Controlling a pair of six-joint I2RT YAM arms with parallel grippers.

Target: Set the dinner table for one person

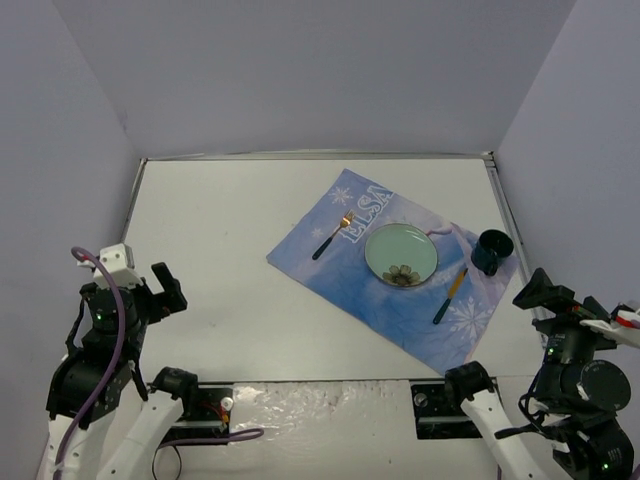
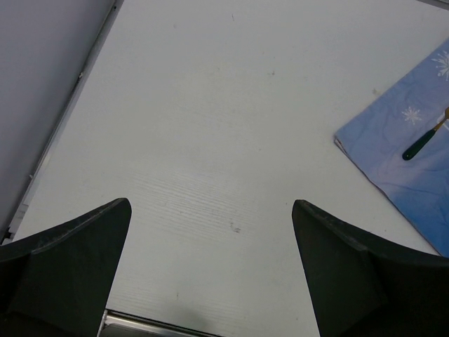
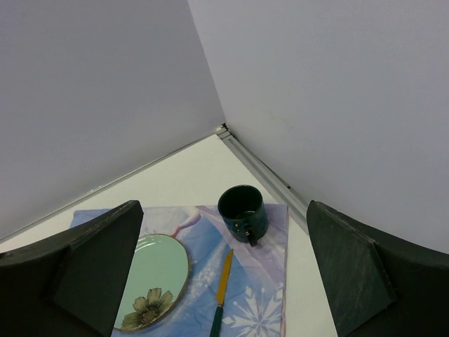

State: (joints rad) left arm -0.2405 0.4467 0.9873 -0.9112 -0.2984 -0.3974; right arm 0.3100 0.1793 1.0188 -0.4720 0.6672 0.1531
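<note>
Walls (image 1: 300,70) of plain pale grey close three sides of the dinner table (image 1: 220,220), a matte white top with a thin metal rim that fills the whole floor in front of the arms. On its right part a blue placemat (image 1: 350,280) lies at an angle, bearing a green plate (image 1: 401,254), a fork (image 1: 331,237) left of it, a knife (image 1: 451,294) right of it and a dark mug (image 1: 492,250) at the corner. The left gripper (image 2: 210,203) and the right gripper (image 3: 224,205) hang near the near corners, fingers wide apart, holding nothing.

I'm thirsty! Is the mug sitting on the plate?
No, the dark green mug stands on the blue placemat, apart from the green plate.
</note>
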